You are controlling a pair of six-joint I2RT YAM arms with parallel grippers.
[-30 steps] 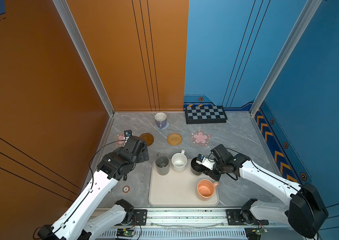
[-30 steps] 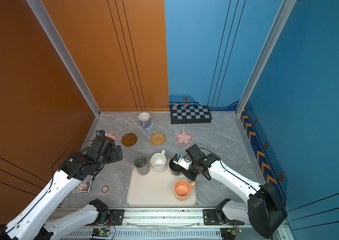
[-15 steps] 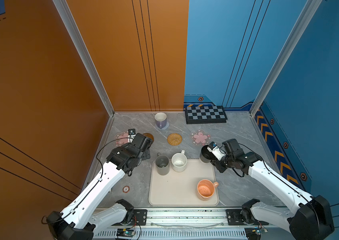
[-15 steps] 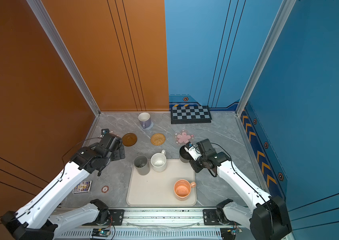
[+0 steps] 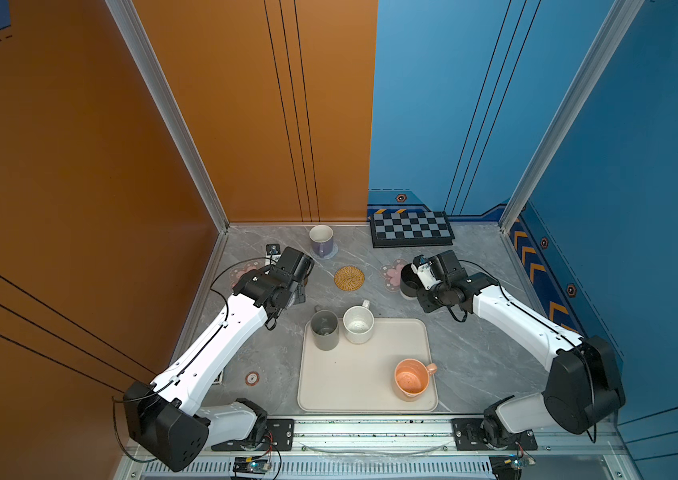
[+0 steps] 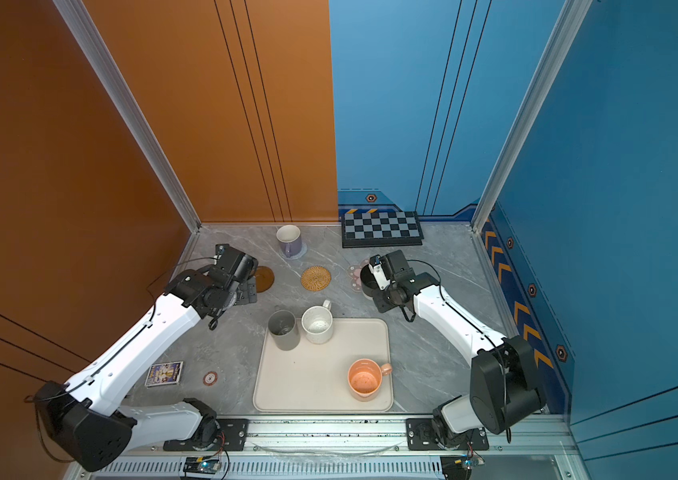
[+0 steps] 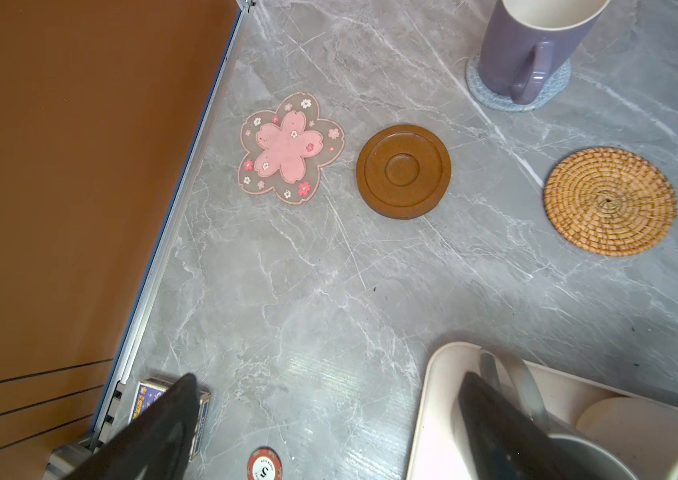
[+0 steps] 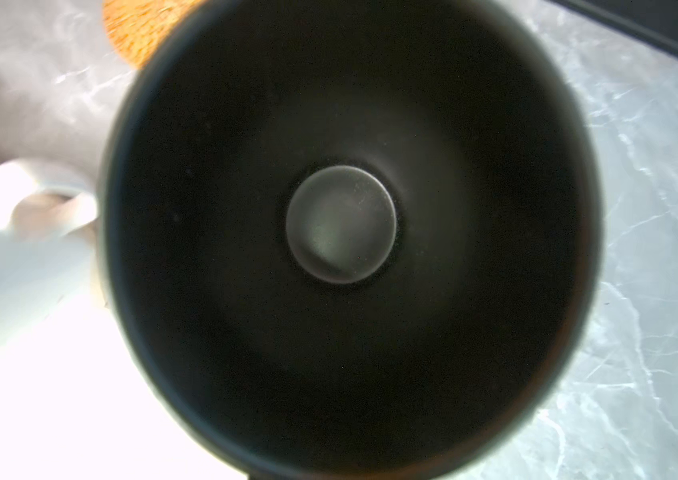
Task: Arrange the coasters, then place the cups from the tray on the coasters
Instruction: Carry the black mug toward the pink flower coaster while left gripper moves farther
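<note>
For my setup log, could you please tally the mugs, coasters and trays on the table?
Mugs: 5 (grey, white, peach, lavender, black)
Coasters: 5 (flower, second flower, brown, rattan, knitted)
Tray: 1
Total: 11

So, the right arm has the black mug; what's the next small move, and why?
Probably nudge the right end effector, shut on the black mug, toward the middle of the pink flower coaster before lowering. In both top views the mug covers only one side of that coaster, which bears no cup yet.
</note>
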